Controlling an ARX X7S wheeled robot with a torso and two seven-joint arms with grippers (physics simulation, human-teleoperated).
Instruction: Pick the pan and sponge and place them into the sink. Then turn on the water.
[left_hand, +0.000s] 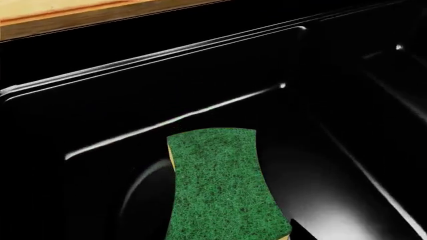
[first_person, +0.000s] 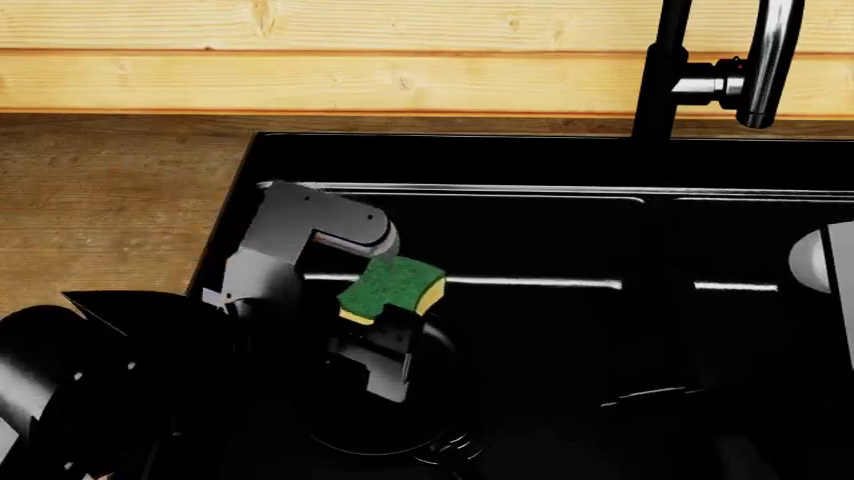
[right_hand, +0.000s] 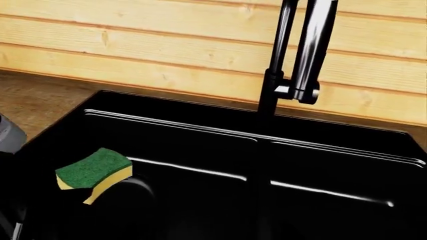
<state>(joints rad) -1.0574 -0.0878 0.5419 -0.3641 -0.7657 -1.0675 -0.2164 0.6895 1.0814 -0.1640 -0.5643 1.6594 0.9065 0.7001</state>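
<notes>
Left arm, dark casing with a grey angled wrist link, fills the near-left of the head view and reaches over the left basin of the glossy black double-basin rectangular sink (first_person: 561, 160). Left gripper (first_person: 387, 325) has its dark fingers closed on the near end of the small curvy-edged sponge (first_person: 390, 285), green scrub face up over a yellow foam layer; sponge held above the left basin, tilted, not touching the floor as far as can be told. Left wrist view: green face of sponge (left_hand: 223, 185) over the basin, curved glossy rim of the round black frying pan (left_hand: 143, 180) showing beneath it. Head view: pan (first_person: 400, 440) lies in the left basin below the gripper, outline hard to separate from the black sink; handle not made out. Right wrist view: sponge (right_hand: 93, 172) at far left over the left basin, centre divider to its right, tall dark faucet (right_hand: 293, 65) at the back against the pale wooden plank wall (right_hand: 133, 55). Brown wooden countertop (first_person: 107, 200) left of the sink. Right gripper: only a pale grey part at the right edge of the head view; fingers not shown, state cannot be told.
</notes>
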